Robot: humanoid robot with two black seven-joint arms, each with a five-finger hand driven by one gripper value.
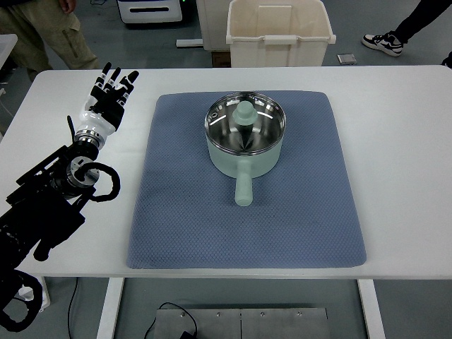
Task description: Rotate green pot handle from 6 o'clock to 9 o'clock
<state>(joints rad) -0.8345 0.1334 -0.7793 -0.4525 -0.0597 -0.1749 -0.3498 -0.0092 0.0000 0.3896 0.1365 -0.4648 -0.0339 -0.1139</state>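
A pale green pot [244, 148] with a shiny steel-lined lid, capped by a rounded green knob [245, 111], sits on the upper middle of a blue quilted mat [183, 212] whose surface shows a fine dimpled weave. The mat is a soft-cornered rectangle lying on a smooth white table [409, 141]. The pot body is round and low; its handle [243, 189] is a short, blunt green bar whose long axis runs straight from the pot wall toward the near edge of the mat, at six o'clock. Left of the mat, well apart from the pot, the left hand [107, 99] rests over the bare table, its black-and-white jointed fingers [113, 79] extended and spread, holding nothing; its dark arm with looped cables runs off toward the lower left. Beyond the far table edge from the mat stands a cream plastic bin [279, 32].
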